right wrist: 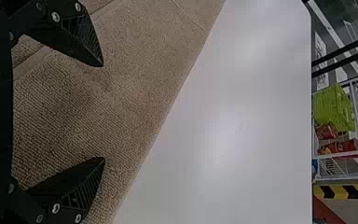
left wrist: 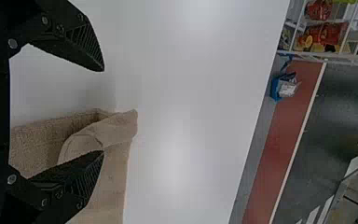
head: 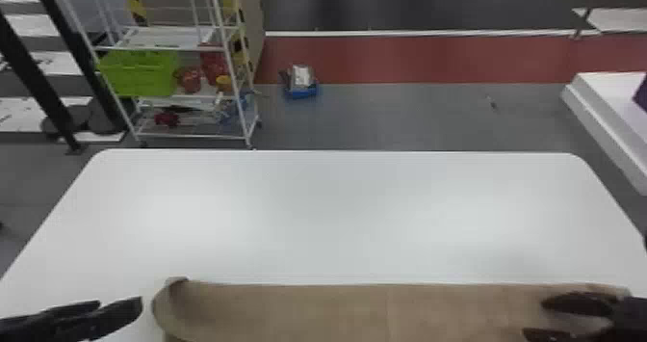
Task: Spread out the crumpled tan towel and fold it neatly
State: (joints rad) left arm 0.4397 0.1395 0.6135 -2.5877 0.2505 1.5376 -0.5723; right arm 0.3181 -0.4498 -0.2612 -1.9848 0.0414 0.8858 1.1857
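- Just beside the left end of the tan textured cloth towel (head: 289, 309) is the left black two-finger claw (left wrist: 103, 111). Its fingers stand wide apart and grip nothing; in the left wrist view, one finger crosses in front of the cloth.
- Near this claw, toward the right one, a turned-over tan cloth corner (left wrist: 116, 128) makes a small curled flap. I judge that it must be opened or laid flat, or it could stay as a lump inside a fold.
- Between both claws, the towel lies on the smooth white table (head: 313, 211), with a rather straight far edge. The spreading seems well advanced, but I cannot say complete, because the near part is outside the head view.
- Also between them, I cannot tell whether some layer is already folded. A neat final fold is not reached, in my judgement; the left end should be made tidy, then the folding done or continued.
- Over the right end of the towel is the right black two-finger claw (right wrist: 104, 112), open as well, with cloth below its separated fingers and no grip on it. It seems well placed for taking or smoothing this end.
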